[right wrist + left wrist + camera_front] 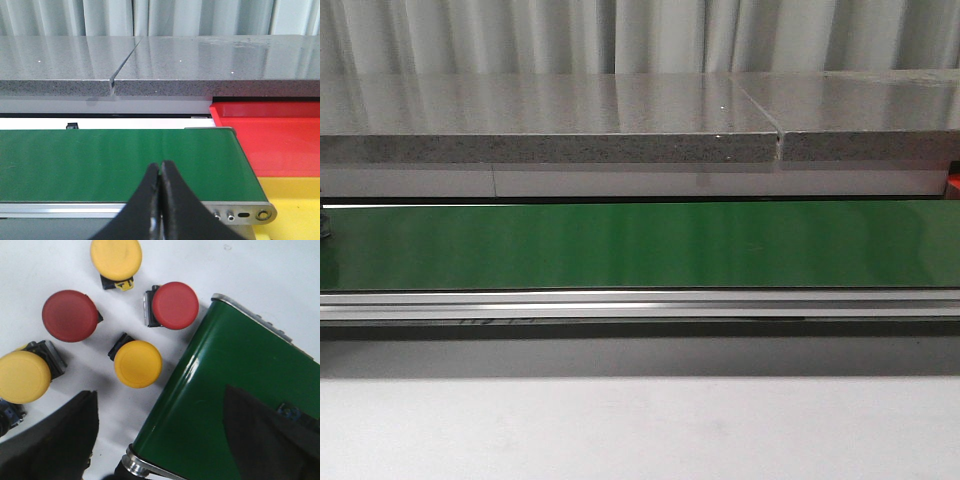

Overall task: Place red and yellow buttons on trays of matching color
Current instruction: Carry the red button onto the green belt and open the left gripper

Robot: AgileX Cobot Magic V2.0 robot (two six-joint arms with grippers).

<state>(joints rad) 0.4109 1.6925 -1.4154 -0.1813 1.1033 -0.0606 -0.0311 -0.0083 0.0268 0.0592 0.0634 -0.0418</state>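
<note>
L gripper [160, 440] fingers apart over green belt [640, 245] end; 3 yellow buttons [137, 363] + 2 red buttons [175, 305] on white table [280, 270] beside belt. R gripper [160, 172] closed, empty, above belt; red tray [270, 135] + yellow tray [295, 200] at belt's R end. Grey stone counter [550, 120] + curtains [640, 30] behind belt.

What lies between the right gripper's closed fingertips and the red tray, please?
In the right wrist view, only green conveyor belt separates the right gripper from the red tray; that stretch carries no buttons.

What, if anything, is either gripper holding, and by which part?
Nothing. The right gripper is shut, fingers pressed together and empty, over the green belt. The left gripper is open above the buttons, touching none.
</note>
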